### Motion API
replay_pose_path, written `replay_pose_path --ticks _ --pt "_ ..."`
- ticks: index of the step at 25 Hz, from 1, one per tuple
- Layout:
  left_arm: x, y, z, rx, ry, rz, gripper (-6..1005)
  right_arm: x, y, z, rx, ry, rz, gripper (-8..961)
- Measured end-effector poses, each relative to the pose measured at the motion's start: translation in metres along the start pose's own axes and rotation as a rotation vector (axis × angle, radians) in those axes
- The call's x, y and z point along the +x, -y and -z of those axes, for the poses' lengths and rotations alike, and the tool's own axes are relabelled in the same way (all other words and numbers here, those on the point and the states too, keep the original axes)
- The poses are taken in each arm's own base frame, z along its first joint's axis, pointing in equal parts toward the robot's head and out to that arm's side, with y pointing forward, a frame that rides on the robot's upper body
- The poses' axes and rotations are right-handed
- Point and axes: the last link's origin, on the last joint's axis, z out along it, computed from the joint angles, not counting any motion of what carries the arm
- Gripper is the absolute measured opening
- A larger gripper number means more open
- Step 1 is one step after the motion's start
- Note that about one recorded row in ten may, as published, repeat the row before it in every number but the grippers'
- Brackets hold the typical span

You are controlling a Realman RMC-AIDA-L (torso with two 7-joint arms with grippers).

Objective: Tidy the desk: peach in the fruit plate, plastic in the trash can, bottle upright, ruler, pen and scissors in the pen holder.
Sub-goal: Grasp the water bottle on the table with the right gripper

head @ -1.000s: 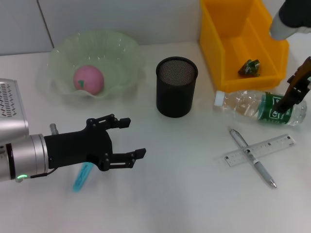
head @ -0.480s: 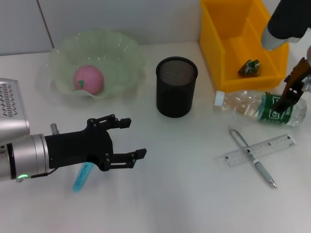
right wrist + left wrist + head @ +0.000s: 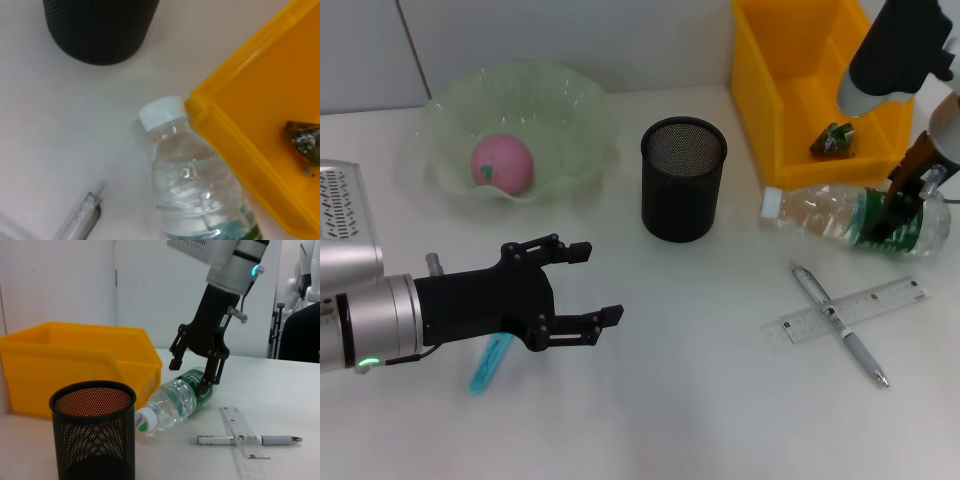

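Note:
The clear bottle [image 3: 820, 215] with a green label lies on its side, cap toward the black mesh pen holder [image 3: 683, 180]. My right gripper [image 3: 898, 205] is open, its fingers straddling the label end; the left wrist view shows this gripper [image 3: 194, 374] over the bottle [image 3: 175, 402]. A silver pen [image 3: 840, 325] lies crossed with the clear ruler [image 3: 860, 308]. The pink peach [image 3: 503, 163] rests in the green fruit plate [image 3: 575, 110]. Crumpled plastic [image 3: 837, 138] sits in the yellow bin [image 3: 770, 90]. My left gripper [image 3: 582, 283] hovers open above blue-handled scissors [image 3: 490, 365].
The yellow bin [image 3: 235, 135] stands right beside the bottle's neck [image 3: 187, 170], with the pen holder [image 3: 100, 25] a little farther off. White table stretches between the pen holder [image 3: 93, 435] and the pen [image 3: 245, 440].
My right arm has swung left and lowered, bringing its fingers down around the bottle's label. The left arm and all objects have stayed put.

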Motion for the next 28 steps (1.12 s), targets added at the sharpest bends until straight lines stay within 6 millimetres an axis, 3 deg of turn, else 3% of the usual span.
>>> replay_pose_path --ticks 12,28 --pt "0.000 -0.001 -0.001 -0.001 0.000 0.001 862 -0.008 -0.005 -0.019 -0.032 -0.019 0.007 843" --pt "0.000 -0.001 0.000 -0.003 -0.002 0.001 863 -0.005 -0.007 -0.024 -0.047 -0.031 -0.011 835"
